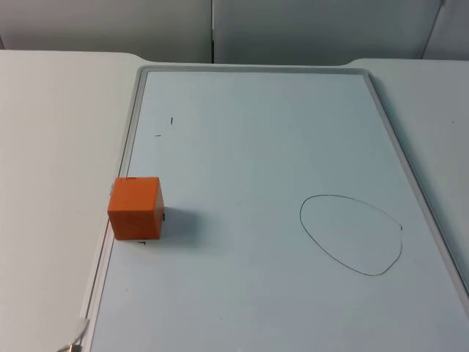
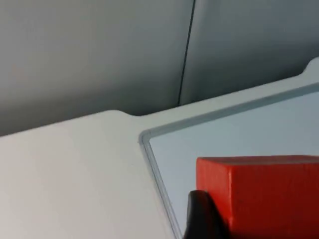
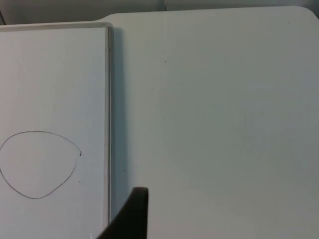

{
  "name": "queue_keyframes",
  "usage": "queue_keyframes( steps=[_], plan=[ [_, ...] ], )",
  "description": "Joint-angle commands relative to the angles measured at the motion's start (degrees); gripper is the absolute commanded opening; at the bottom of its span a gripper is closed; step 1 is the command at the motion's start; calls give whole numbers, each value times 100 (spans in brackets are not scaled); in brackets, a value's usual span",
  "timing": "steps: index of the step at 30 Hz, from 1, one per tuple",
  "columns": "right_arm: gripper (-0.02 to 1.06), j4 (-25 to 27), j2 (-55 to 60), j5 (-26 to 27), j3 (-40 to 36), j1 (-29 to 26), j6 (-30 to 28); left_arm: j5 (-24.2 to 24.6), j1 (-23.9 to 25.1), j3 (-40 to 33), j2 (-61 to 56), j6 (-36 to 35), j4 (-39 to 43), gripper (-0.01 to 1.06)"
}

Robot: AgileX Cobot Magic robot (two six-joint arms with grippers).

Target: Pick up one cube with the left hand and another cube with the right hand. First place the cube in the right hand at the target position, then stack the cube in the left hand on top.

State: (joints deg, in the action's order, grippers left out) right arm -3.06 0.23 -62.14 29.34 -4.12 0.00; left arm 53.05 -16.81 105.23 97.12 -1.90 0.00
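An orange cube [image 1: 136, 208] sits on the whiteboard [image 1: 256, 132], right at its left rim. In the left wrist view another cube [image 2: 264, 194], held in my left gripper, looms close, and a black tip of the gripper [image 2: 201, 218] stands against its near face. A thin black oval outline [image 1: 352, 235] is drawn on the board's right half, with nothing inside it. The right wrist view has that oval [image 3: 39, 164] beside the board's rim, while my right gripper [image 3: 130, 216] hovers over the bare table just off that rim.
The whiteboard's grey frame [image 1: 407, 161] rises slightly above the white table [image 1: 51, 132]. The grey partition wall [image 1: 220, 26] closes the far side. A small pale object [image 1: 77, 337] lies at the board's near left corner. A few tiny pen marks [image 1: 167, 126] dot the board.
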Motion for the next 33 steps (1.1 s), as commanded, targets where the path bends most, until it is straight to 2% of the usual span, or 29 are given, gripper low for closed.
queue_keyframes(
  steps=[1,5,6,11,12,13,16,17,18,21,28,33],
  plan=[
    [99,10,-23,49,-21,-49,0,144,-35,-205,-552,3,199,0],
    [99,10,-23,49,-21,-49,0,78,-35,-1008,-1647,-21,596,0],
    [99,10,-23,49,-21,-49,0,78,-35,-1008,-1647,-21,596,0],
    [99,10,-23,49,-21,-49,0,-284,-35,-2657,-2937,-124,759,0],
    [99,10,-23,49,-21,-49,0,-284,-35,-2657,-2937,-124,759,0],
    [99,10,-23,49,-21,-49,0,-349,-35,-3179,-3325,-211,759,0],
    [99,10,-23,49,-21,-49,0,-547,-35,-3986,-3951,-353,732,0],
    [99,10,-23,49,-21,-49,0,-547,-35,-3986,-3951,-353,732,0],
    [99,10,-23,49,-21,-49,0,-695,-35,-4489,-4391,-475,746,0],
    [99,10,-23,49,-21,-49,0,-1008,-35,-5274,-5241,-487,746,0],
    [99,10,-23,49,-21,-49,0,-789,-35,-6058,-6489,-498,756,0],
    [99,10,-23,49,-21,-49,0,-747,-35,-6098,-6773,-498,770,0]
  ],
)
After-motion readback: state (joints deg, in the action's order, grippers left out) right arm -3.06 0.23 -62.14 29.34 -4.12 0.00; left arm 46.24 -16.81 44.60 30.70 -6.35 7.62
